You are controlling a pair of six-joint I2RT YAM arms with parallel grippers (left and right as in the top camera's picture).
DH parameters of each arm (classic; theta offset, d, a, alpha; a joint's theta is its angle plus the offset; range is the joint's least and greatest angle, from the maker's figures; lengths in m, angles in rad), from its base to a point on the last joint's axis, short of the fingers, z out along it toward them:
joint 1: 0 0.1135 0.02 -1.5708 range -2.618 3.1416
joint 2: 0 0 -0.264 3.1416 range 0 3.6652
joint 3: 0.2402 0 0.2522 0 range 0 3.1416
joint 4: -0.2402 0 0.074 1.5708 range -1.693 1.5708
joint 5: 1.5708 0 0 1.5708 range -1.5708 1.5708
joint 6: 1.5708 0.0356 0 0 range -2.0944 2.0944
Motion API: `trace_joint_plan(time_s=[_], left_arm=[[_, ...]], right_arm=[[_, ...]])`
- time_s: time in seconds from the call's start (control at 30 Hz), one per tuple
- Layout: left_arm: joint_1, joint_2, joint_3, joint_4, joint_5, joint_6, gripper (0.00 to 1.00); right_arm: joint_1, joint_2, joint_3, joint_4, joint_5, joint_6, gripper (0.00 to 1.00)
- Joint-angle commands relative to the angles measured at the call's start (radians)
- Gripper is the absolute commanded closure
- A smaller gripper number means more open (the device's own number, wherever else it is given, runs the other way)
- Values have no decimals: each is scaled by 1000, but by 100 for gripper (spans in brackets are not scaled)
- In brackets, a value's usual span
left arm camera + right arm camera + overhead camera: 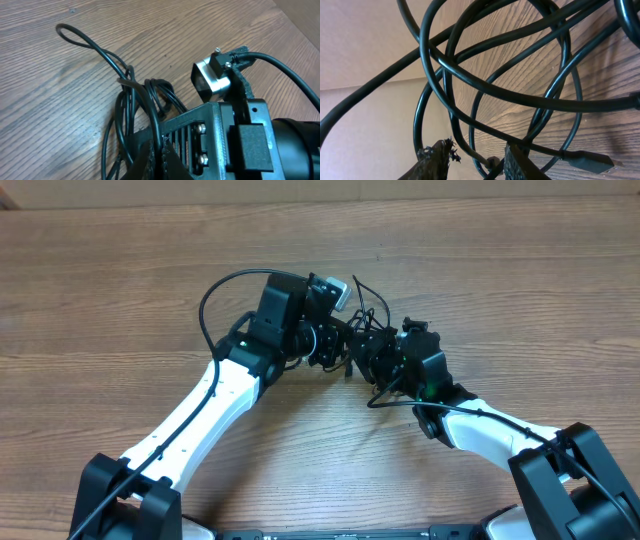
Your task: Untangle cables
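Meeting over one knot of cables near the table's middle

Two arms reach in from the near edge of the table. The left gripper has its fingers pressed together, pinching a strand. The one bunch hangs between both grippers, its loops too tangled to count. The right gripper is spread, with loops crossing the gap. One plug shows. Bare wood runs left, far and right.
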Motion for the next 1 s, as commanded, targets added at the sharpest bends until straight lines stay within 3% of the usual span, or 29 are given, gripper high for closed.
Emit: trace_joint_plan(time_s=[0.0,0.37,0.87,0.97], left_arm=[[-32,9,0,7,45,-7,96],[-83,9,0,15,38,-6,96],[-83,9,0,31,19,-7,96],[-83,9,0,30,20,-7,96]], right_arm=[[6,-10,6,7,19,1,66],[6,-10,6,63,19,3,72],[6,-10,6,63,-6,26,72],[6,-10,6,63,19,26,76]])
